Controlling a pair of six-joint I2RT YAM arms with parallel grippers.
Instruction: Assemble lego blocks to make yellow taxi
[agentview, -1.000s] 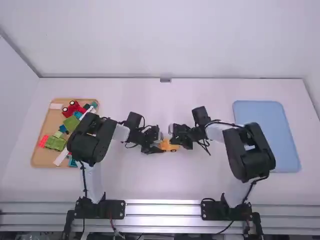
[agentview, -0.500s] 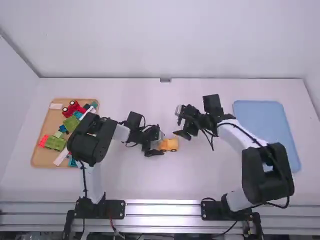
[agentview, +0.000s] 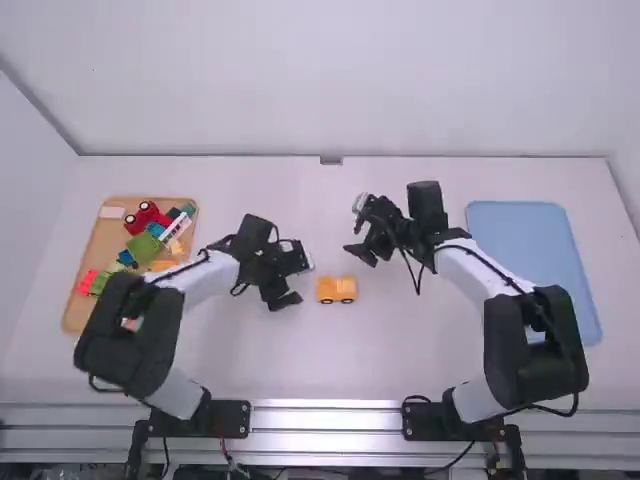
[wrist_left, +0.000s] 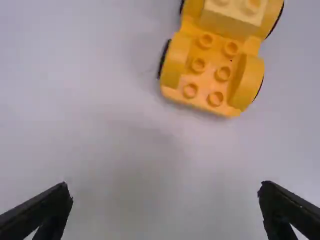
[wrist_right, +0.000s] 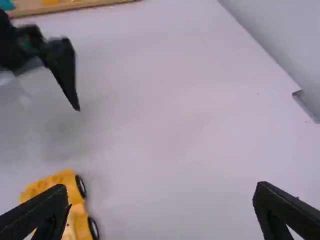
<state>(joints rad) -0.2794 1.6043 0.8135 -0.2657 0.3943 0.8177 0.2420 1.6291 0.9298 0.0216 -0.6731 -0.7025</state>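
A yellow wheeled car base (agentview: 336, 289) stands on the table between the two arms. In the left wrist view this car base (wrist_left: 210, 65) shows bare studs at one end and a paler yellow block on the other part. My left gripper (agentview: 297, 281) is left of the car, apart from it; its fingers stand wide open with nothing between them in its wrist view (wrist_left: 165, 192). My right gripper (agentview: 356, 233) is open above and right of the car, and in its wrist view (wrist_right: 160, 192) it holds nothing. There the car base (wrist_right: 62, 200) is partly behind one finger.
At the far left a wooden tray (agentview: 72, 312) holds a red wheeled piece (agentview: 147, 217), green blocks (agentview: 142, 247), yellow pieces and several other blocks, partly under the left arm. A blue tray (agentview: 530, 260) lies at the right.
The right gripper has left the car, moving up and right in the high view. The left gripper has drawn back leftward, and its arm has swung left. The car stays on the table.
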